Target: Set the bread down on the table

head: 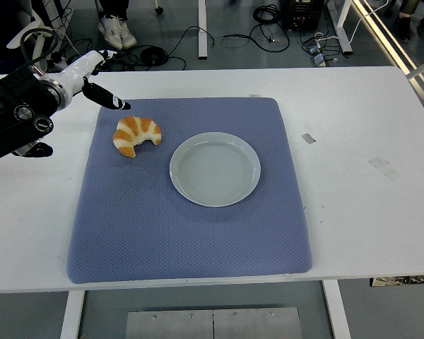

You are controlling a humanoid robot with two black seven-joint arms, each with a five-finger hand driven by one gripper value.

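Observation:
A golden croissant lies on the blue mat, just left of the empty white plate. My left hand is lifted above the table's far left, up and to the left of the croissant and apart from it. Its fingers are spread and hold nothing. The left arm comes in from the left edge. The right arm is out of view.
The white table surrounds the mat. Small pieces of tape lie on the table to the right of the mat. Chairs, cables and a person's shoes show on the floor beyond the far edge.

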